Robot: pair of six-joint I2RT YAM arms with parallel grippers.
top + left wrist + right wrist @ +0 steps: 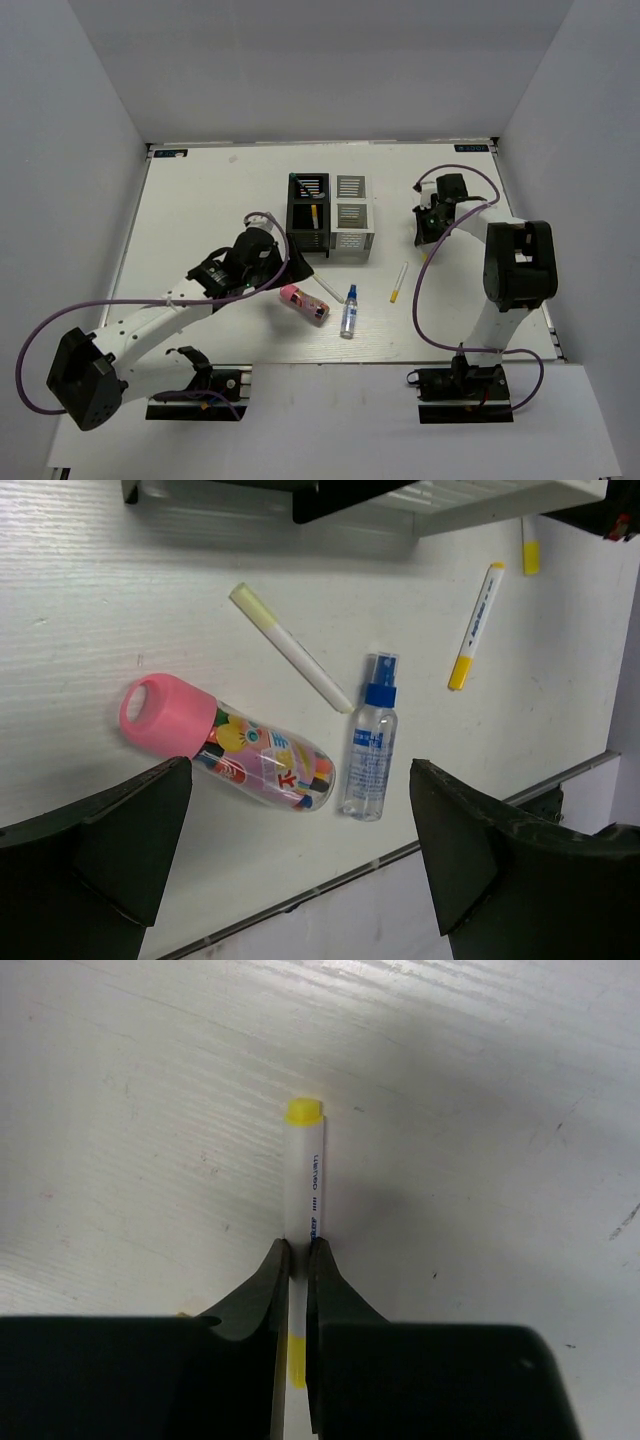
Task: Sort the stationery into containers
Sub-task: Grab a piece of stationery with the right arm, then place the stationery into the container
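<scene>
A: What lay nearest?
B: The pink cylinder point(240, 750) and bottle point(370, 755), flat on the tabletop point(100, 600) under the open left hand point(300, 775).
A: And farther?
B: The right hand point(297, 1260) pinched a white pen point(303, 1170) — long axis straight ahead of it — with the containers point(330, 215) off to its left.

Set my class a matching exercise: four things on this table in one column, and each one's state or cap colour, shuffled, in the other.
Things
1. patterned tube
2. spray bottle
3. white pen in the right wrist view
4. front black cup

States
A. pinched by the right gripper
B. standing upright, a pen inside
C. lying flat, pink cap
D. lying flat, blue cap

Pairs: 1-C, 2-D, 3-A, 4-B
</scene>
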